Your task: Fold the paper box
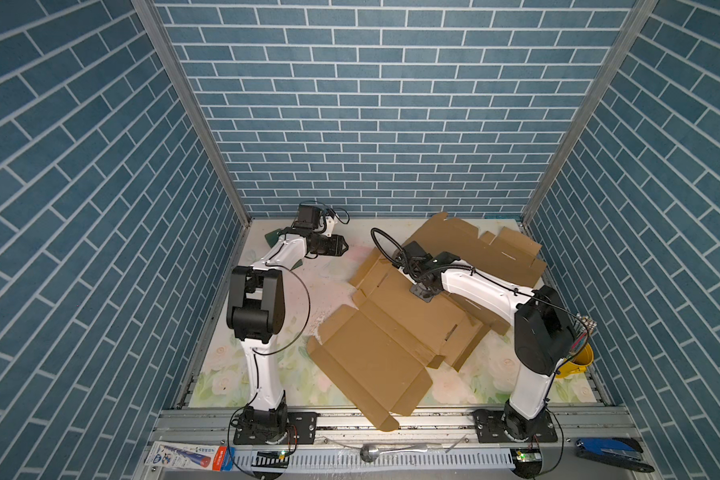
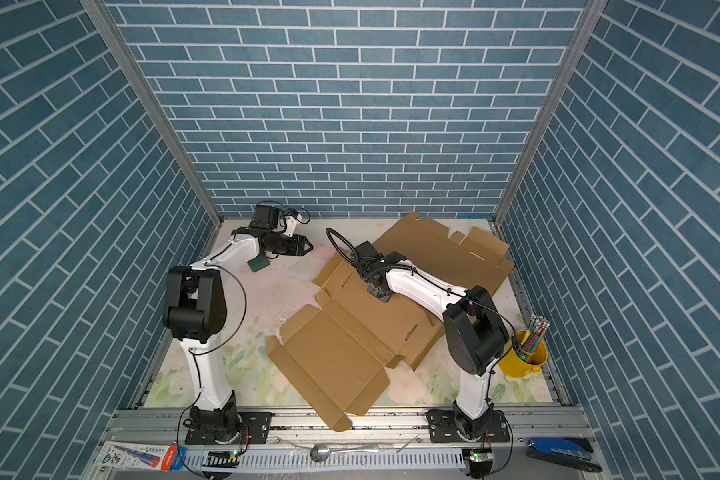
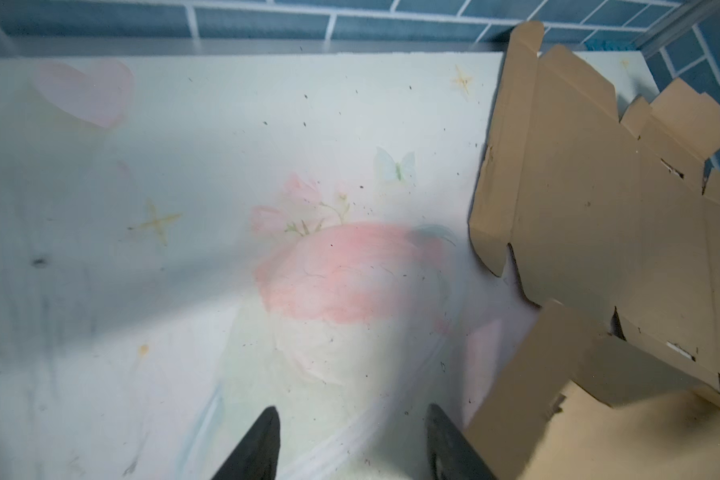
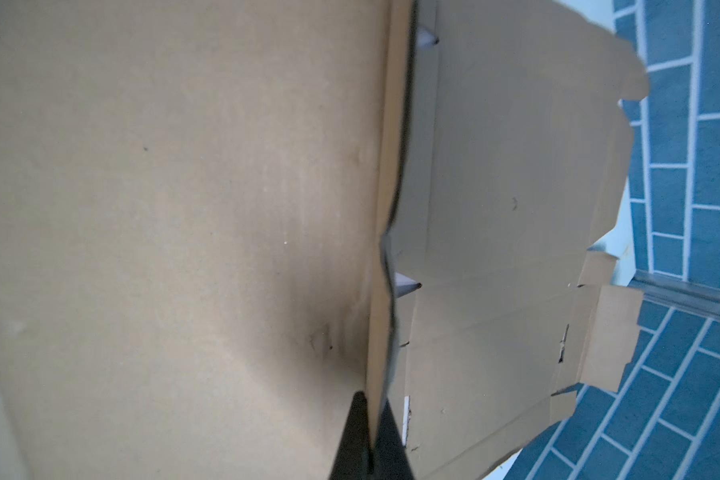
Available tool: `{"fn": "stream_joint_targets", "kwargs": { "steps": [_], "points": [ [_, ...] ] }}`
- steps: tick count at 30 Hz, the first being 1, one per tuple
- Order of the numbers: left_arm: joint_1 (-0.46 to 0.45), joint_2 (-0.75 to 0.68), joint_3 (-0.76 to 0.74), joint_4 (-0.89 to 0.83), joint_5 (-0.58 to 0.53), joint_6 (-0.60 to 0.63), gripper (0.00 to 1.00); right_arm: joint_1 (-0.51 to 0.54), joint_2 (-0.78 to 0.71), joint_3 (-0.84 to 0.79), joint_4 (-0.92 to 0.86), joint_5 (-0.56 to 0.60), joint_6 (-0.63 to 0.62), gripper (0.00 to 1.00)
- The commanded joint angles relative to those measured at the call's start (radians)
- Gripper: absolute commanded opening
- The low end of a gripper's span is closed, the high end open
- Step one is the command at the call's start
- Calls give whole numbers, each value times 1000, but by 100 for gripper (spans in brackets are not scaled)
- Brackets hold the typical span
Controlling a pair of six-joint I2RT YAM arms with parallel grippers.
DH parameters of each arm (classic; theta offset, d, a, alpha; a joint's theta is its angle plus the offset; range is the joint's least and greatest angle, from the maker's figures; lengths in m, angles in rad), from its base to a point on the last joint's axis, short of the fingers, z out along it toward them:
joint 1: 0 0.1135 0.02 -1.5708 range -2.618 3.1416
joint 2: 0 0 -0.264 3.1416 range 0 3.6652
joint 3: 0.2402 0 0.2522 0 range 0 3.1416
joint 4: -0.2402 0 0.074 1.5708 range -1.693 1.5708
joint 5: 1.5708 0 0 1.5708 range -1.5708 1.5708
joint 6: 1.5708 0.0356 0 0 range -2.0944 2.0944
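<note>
- The unfolded brown box (image 1: 375,345) lies flat mid-table, overhanging the front edge.
- The right claw (image 4: 373,405) is clamped on a box edge.
- The left claw (image 3: 351,409) hangs parted, empty, over the table (image 3: 142,291).

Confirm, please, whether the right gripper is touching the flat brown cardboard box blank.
Touching. The right wrist view shows the right gripper pinching an edge of the brown cardboard box blank.

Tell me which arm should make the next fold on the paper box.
Right. The right gripper is shut on a flap edge of the paper box, so it can probably carry that fold through. The left gripper hangs open over the table, apart from the box, holding nothing.
</note>
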Motion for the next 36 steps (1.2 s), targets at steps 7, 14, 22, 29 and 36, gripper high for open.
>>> {"fn": "stream_joint_targets", "kwargs": {
  "steps": [7, 14, 22, 29, 36],
  "points": [
    [-4, 87, 11, -66, 317, 5, 57, 23, -104, -116, 229, -39, -179, 0],
    [-4, 17, -103, -28, 434, 3, 58, 37, -94, -129, 292, 17, -219, 0],
    [-8, -167, -318, 108, 413, -100, 60, 61, -77, -129, 307, 53, -228, 0],
    [-56, -232, -474, 260, 370, -196, 62, 76, -52, -112, 299, 51, -215, 0],
    [-89, -296, -574, 339, 328, -211, 65, 81, -50, -110, 291, 45, -211, 0]
  ]
}}
